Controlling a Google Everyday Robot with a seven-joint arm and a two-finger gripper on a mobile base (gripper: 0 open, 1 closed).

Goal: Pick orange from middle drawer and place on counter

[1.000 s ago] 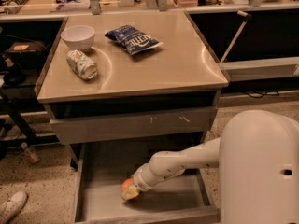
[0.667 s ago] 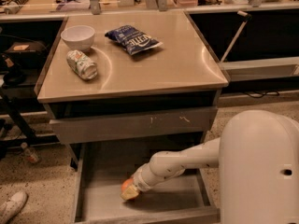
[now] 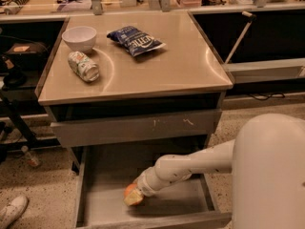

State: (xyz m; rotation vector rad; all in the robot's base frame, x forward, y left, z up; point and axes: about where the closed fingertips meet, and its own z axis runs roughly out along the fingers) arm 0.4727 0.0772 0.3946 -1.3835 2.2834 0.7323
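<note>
Brushed steel, beige-grey and shiny, tops the squarish cabinet in front of me. This bench sits well above the gripper, which is down inside the pulled-out middle drawer. The gripper is at the end of a white arm that slants down from the robot's big rounded white body on the right, and it is right against the orange. The orange lies on the drawer's flat grey floor, towards the front, touching the gripper, and the gripper's tip covers part of it. From where I stand I cannot tell how far open the gripper is, nor whether it has hold of the orange or only rests on it. Directly above the gripper, between it and the bench top, a closed drawer front shows pale scratch marks. Up on the bench, well above and left of the gripper, a white bowl stands near the back left corner, and just in front of it a can lies on its side. A blue crisp bag lies flat almost straight up from the gripper, to the right of the bowl. Beyond the bench runs a long cluttered worktop. Down on the speckled floor, well left of the gripper, a white shoe pokes in at the edge
</note>
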